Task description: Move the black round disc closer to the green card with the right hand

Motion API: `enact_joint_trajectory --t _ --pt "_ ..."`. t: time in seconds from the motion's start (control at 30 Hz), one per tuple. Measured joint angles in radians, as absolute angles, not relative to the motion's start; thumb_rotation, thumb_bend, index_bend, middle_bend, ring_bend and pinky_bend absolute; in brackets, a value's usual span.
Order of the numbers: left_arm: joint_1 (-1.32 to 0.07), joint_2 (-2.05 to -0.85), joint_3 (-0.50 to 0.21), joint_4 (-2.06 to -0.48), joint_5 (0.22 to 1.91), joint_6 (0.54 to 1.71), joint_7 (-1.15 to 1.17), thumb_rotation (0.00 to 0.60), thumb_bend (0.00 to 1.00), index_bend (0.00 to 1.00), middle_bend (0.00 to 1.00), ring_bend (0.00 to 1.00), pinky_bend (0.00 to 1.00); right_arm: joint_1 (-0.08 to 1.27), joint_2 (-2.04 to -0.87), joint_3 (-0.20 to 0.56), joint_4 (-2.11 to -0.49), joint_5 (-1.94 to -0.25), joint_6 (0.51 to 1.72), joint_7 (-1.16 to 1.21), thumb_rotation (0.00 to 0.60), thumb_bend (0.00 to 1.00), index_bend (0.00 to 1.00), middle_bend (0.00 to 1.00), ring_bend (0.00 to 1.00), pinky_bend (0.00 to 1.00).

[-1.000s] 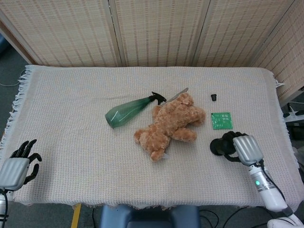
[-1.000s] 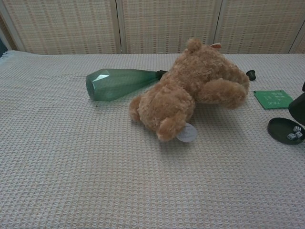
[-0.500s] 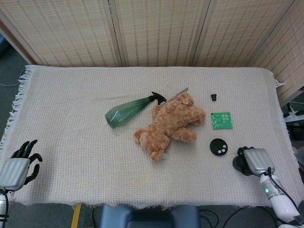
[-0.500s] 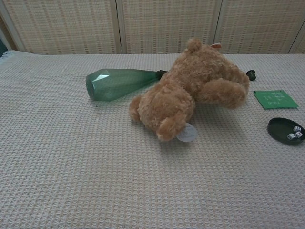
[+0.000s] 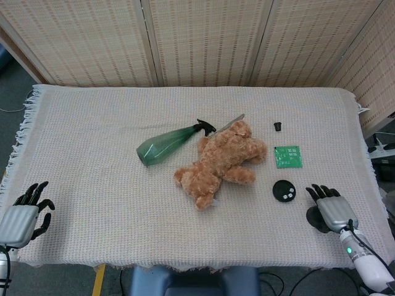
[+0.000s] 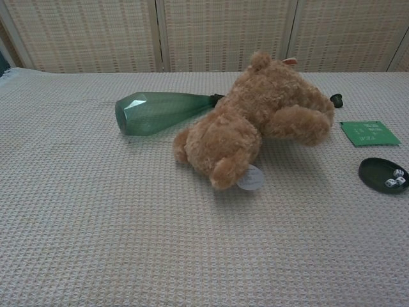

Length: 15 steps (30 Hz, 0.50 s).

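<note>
Moving my right hand [image 5: 328, 208] beside the black round disc [image 5: 284, 190], fingers [image 5: 318, 191] spread, empty; the flat green card [image 5: 287, 156] lies just beyond the disc.

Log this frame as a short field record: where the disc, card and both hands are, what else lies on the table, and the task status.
disc: black round disc flat on the cloth, just in front of the green card, not touching it
right robot hand: open, right of the disc, holding nothing
left robot hand: at the near left table edge, holding nothing
other items: teddy bear, green spray bottle, small black cap
status: disc sits near the card, black cup released
</note>
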<state>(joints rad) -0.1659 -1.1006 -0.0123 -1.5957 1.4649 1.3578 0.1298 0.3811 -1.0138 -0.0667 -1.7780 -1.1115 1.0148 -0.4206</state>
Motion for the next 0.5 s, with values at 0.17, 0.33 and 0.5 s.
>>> enact_joint_trajectory --t 0.17,0.33,0.5 --pt "-0.167 -1.1 -0.014 -1.593 1.462 1.356 0.122 0.6 0.53 0.48 0.06 0.05 0.25 0.308 -1.012 -0.057 -1.783 -1.237 1.193 -0.328 0.6 0.12 0.01 0.0 0.0 0.11" --pt "-0.163 -1.102 -0.015 -1.592 1.464 1.366 0.124 0.6 0.53 0.48 0.06 0.05 0.25 0.216 -1.064 -0.025 -1.725 -1.329 1.453 -0.279 0.6 0.12 0.01 0.0 0.0 0.11" --pt "-0.163 -1.105 -0.017 -1.591 1.463 1.369 0.129 0.6 0.53 0.48 0.06 0.05 0.25 0.123 -1.154 0.035 -1.628 -1.39 1.65 -0.246 0.6 0.12 0.01 0.0 0.0 0.11"
